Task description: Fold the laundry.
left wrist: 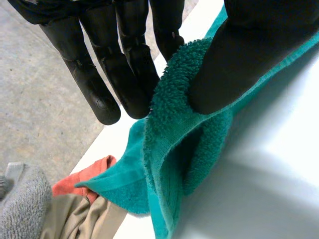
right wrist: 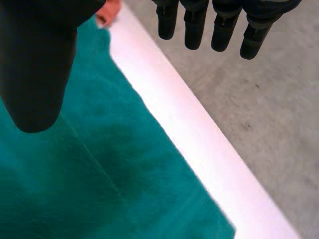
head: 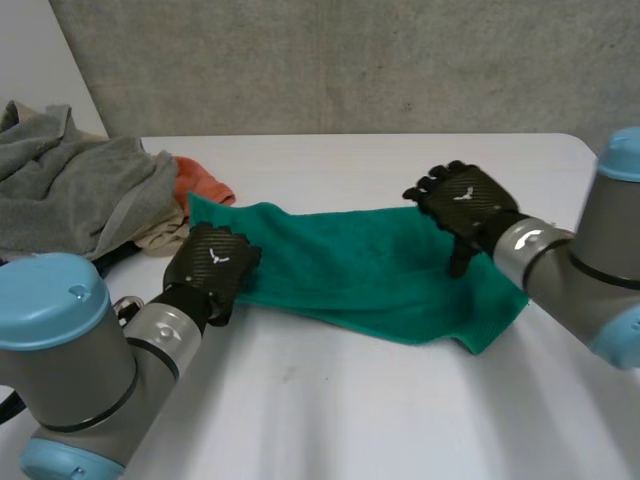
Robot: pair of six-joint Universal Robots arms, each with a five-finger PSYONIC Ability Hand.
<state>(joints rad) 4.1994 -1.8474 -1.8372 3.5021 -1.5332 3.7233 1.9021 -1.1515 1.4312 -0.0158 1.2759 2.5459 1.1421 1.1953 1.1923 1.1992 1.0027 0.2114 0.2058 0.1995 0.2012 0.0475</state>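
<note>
The green towel (head: 370, 270) lies stretched across the middle of the white table (head: 400, 400), a long, roughly rectangular piece of looped terry with a soft crease along its length. My left hand (head: 212, 262) sits at its left end, fingers curled. The left wrist view shows what the head view cannot: the towel's edge (left wrist: 169, 149) is bunched into a thick upright fold, pinched between my thumb (left wrist: 234, 50) and my smooth black fingers (left wrist: 124, 74), with a pocket of cloth sagging below.

My right hand (head: 465, 200) hovers over the far edge near the towel's right end. In its wrist view the fingers (right wrist: 194, 25) are straight and apart from the thumb (right wrist: 35, 64), holding nothing, above flat green pile (right wrist: 99, 189) and the table's far rim (right wrist: 189, 134). I cannot tell whether the thumb tip touches the cloth.

Beside the towel's left corner lie an orange cloth (head: 200, 185), a beige cloth (head: 165, 238) partly hidden, and a rumpled grey towel heap (head: 70, 190), cut off by the edge.
</note>
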